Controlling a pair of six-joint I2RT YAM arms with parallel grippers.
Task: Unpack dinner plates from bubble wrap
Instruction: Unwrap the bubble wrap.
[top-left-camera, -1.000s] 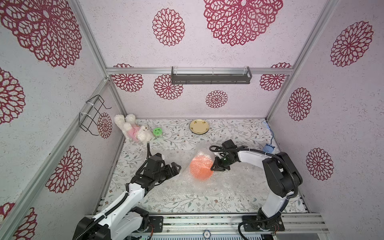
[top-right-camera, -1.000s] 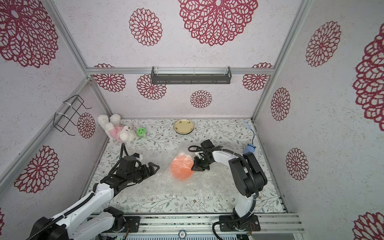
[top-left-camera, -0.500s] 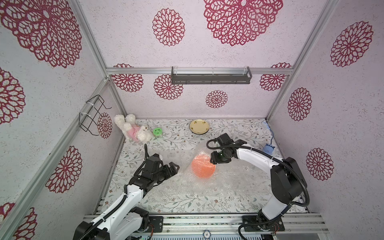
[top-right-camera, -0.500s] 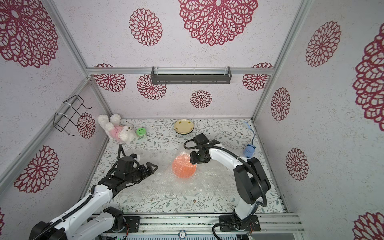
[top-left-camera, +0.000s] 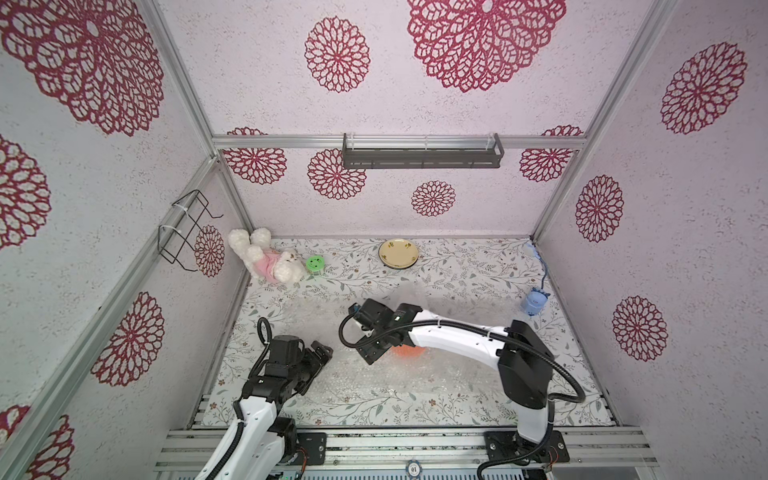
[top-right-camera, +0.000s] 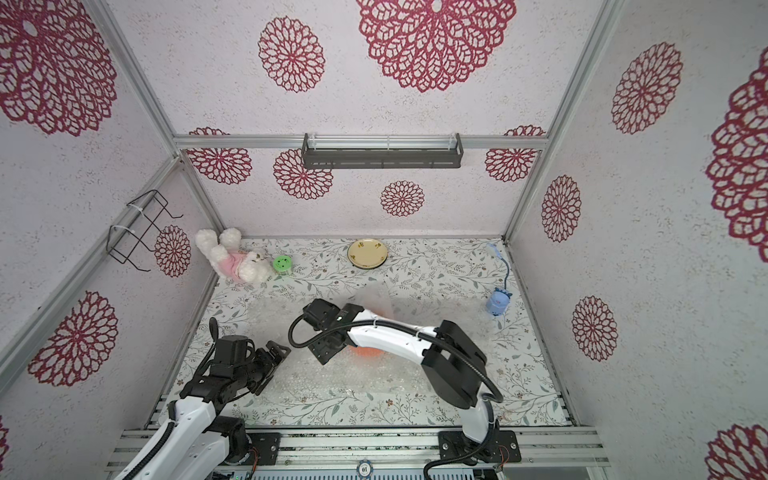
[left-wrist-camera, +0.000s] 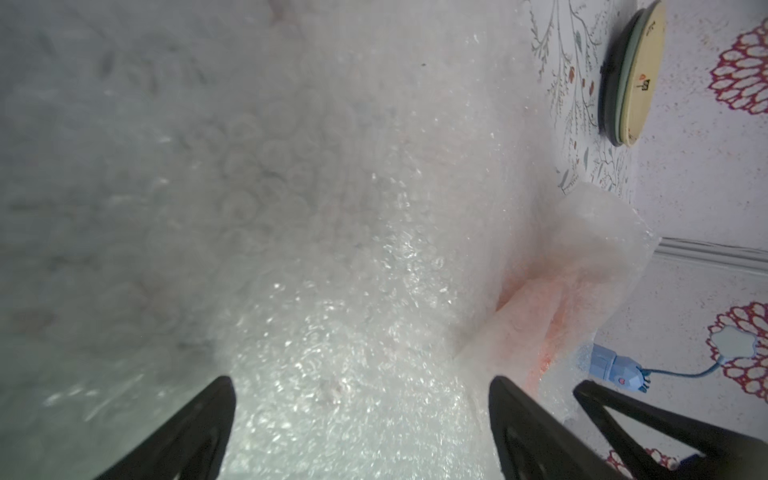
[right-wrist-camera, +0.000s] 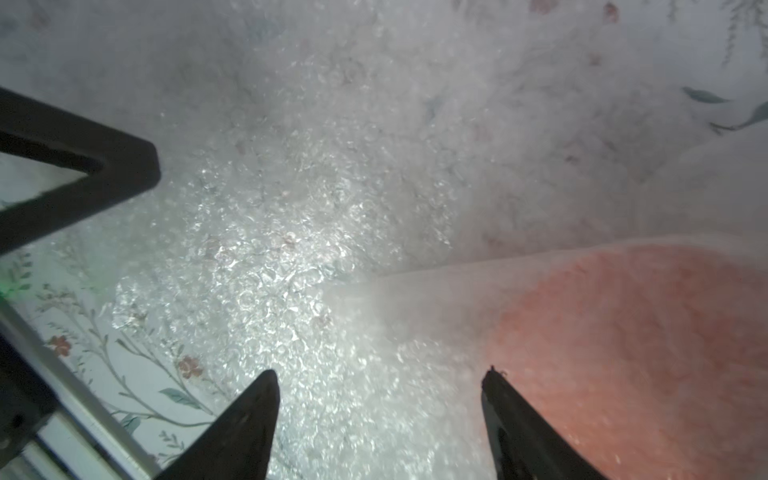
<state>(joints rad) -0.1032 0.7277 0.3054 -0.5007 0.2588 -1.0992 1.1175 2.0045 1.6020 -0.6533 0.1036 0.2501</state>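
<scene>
Clear bubble wrap (top-left-camera: 374, 382) lies spread over the middle of the table, with a raised fold behind my right wrist. An orange dinner plate (top-left-camera: 409, 352) sits under my right forearm, mostly hidden; in the right wrist view it shows pink through the wrap (right-wrist-camera: 623, 332). My right gripper (top-left-camera: 370, 353) hovers open just left of it, jaws over bare wrap (right-wrist-camera: 381, 372). My left gripper (top-left-camera: 320, 353) is open close by, over the wrap (left-wrist-camera: 360, 380), holding nothing. A cream flowered plate (top-left-camera: 399, 254) rests at the back, stacked on darker plates (left-wrist-camera: 611, 79).
A plush rabbit (top-left-camera: 266, 259) and a green smiley disc (top-left-camera: 314, 263) lie at the back left. A blue toy with a cable (top-left-camera: 534, 302) stands by the right wall. A wire rack (top-left-camera: 187, 232) hangs on the left wall, a shelf (top-left-camera: 419, 156) on the back wall.
My right gripper has swung from the plate's right side across to its left and its jaws have spread apart. The right forearm now covers the orange plate. The left arm has drawn back and lowered.
</scene>
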